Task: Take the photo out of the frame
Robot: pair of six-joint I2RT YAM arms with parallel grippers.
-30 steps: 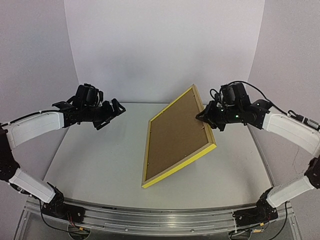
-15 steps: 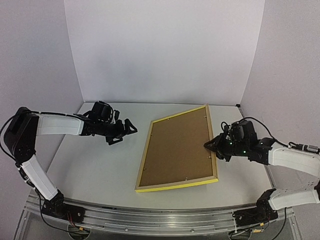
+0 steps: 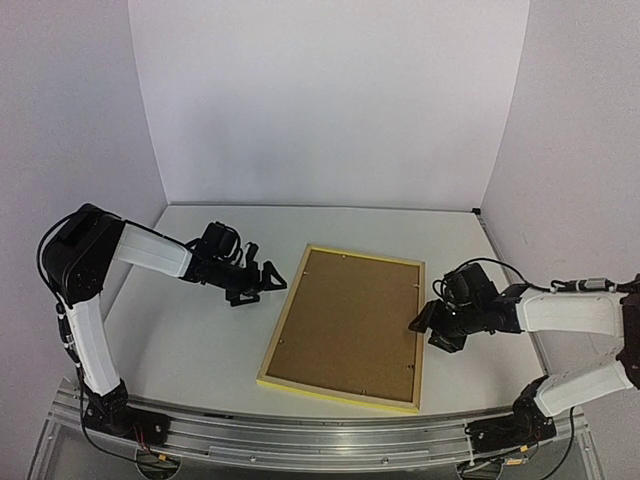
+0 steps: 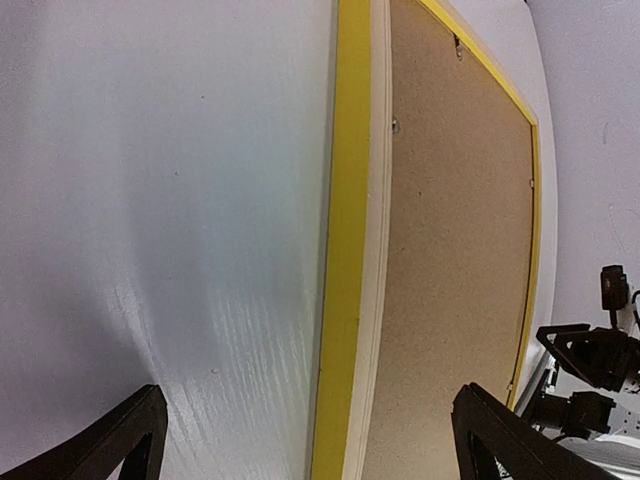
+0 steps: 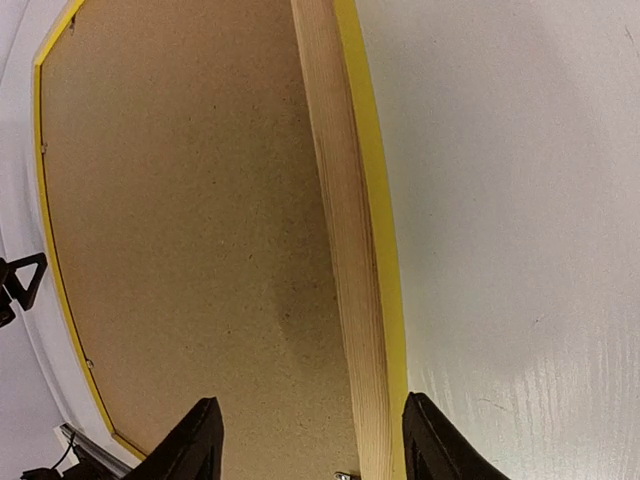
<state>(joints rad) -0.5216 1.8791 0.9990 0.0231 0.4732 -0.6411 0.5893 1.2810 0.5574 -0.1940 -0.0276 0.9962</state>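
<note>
While left claw (image 3: pixel 260 284) and right claw (image 3: pixel 424 330) flank its edges, frame (image 3: pixel 345 394) lies flat.

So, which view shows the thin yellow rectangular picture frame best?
The top external view: the whole yellow frame lies back up, all four edges visible. Wrist views crop it: mostly one long edge plus brown backing.

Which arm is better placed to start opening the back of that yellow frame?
Probably the right. The right gripper sits at the frame's right rail, open jaws either side of it. The left gripper is open too, but hangs apart from the left edge.
</note>
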